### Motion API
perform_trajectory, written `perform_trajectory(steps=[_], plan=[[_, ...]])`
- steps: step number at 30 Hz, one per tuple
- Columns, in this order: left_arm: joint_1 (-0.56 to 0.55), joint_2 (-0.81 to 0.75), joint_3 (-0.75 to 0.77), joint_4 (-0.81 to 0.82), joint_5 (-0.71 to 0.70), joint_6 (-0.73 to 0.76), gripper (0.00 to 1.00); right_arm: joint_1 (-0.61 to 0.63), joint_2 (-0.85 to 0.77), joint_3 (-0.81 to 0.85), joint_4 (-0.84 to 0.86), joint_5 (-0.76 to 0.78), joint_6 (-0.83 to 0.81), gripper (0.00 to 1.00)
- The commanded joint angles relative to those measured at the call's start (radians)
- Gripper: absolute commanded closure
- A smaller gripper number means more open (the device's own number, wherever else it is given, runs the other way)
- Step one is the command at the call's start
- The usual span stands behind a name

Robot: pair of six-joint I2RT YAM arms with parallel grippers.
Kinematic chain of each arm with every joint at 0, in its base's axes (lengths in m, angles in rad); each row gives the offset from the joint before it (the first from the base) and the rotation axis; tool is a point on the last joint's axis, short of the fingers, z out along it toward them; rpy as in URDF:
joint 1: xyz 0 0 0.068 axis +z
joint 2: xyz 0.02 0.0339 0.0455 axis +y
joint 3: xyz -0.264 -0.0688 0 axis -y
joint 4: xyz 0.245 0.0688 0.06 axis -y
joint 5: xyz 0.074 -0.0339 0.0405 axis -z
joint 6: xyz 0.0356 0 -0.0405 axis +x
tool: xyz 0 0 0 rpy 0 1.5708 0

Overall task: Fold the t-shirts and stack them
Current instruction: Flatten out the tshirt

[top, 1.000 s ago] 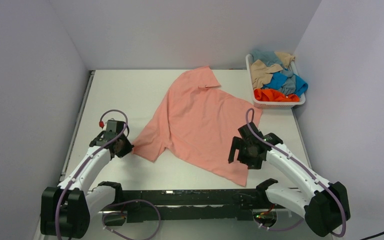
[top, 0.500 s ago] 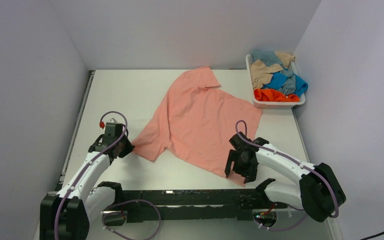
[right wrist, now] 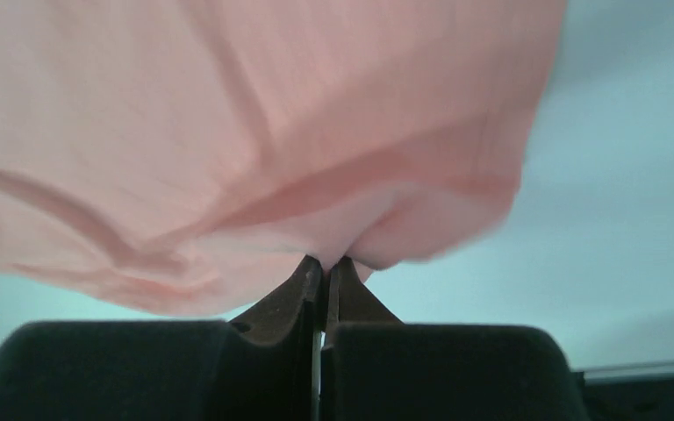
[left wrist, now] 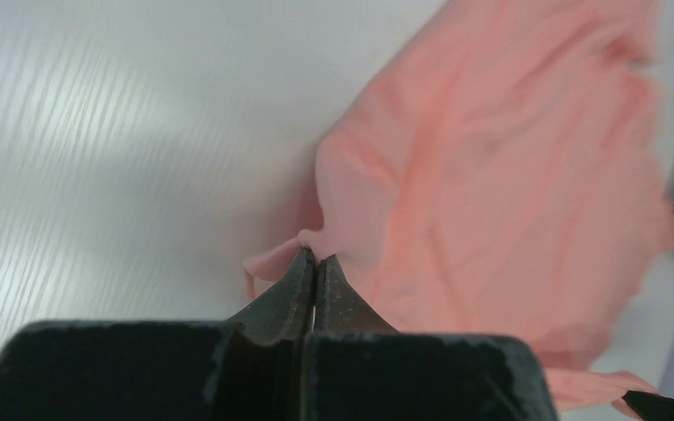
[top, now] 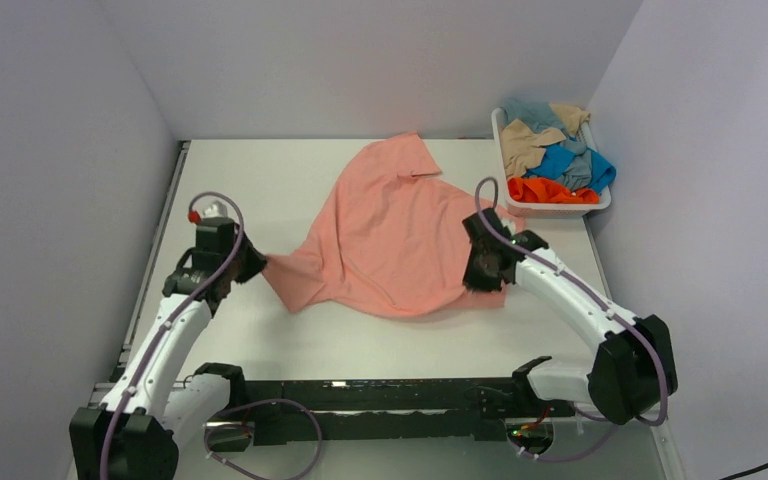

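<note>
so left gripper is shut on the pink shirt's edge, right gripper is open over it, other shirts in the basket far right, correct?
One thing is wrong: the right gripper is not open. Its jaws are shut on a fold of the salmon pink shirt, as the right wrist view shows. The left gripper is shut on the shirt's edge, and the other shirts lie in the basket at the far right.
</note>
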Motion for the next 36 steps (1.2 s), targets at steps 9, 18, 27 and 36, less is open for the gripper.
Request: perform_trajectory(steps=[9,18,27,36], plan=[[-0.003,-0.092,0.661,0.17,-0.08,0.113,1.0,-0.036,-0.203,0.61,0.148,0.184,-0.394,1.0],[-0.002,-0.132,1.071,0.108,-0.119,0.232,1.0,-0.036,-0.287,0.983,0.144,0.017,-0.518,1.0],[-0.002,-0.09,1.408,0.05,-0.025,0.293,1.0,-0.037,-0.259,1.25,0.109,-0.157,-0.535,1.0],[-0.002,-0.015,1.311,0.098,-0.08,0.341,1.0,-0.036,-0.221,1.097,0.199,0.018,-0.57,1.0]])
